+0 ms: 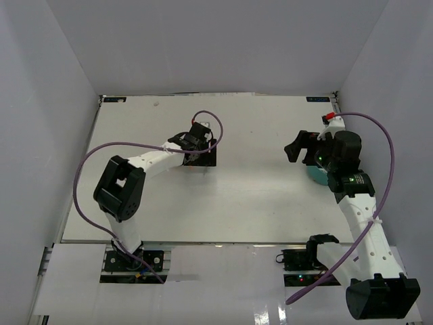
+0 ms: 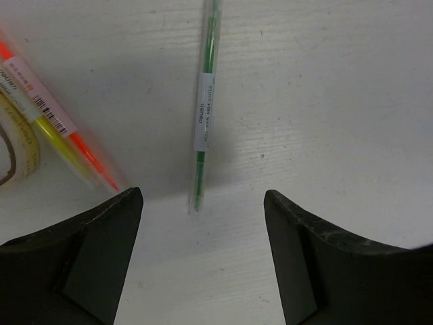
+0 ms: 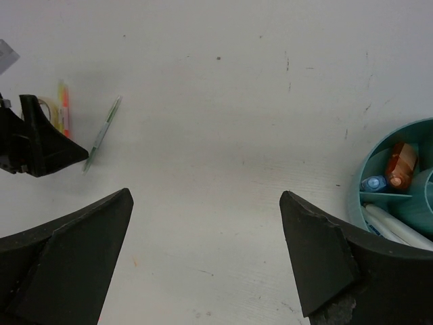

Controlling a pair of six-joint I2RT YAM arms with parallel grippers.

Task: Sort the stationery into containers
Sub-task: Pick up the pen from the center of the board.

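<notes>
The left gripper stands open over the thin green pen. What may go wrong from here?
1. The green pen is thin and flat on the table; the left gripper may close over it and miss.
2. Only the pen's end lies between the fingers, so a grip there may let it tilt.
3. The orange pen lies close by; a finger might push it.

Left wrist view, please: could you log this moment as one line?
left gripper: open over green pen | right gripper: open, empty, near teal organiser | pen: not yet grasped
</notes>
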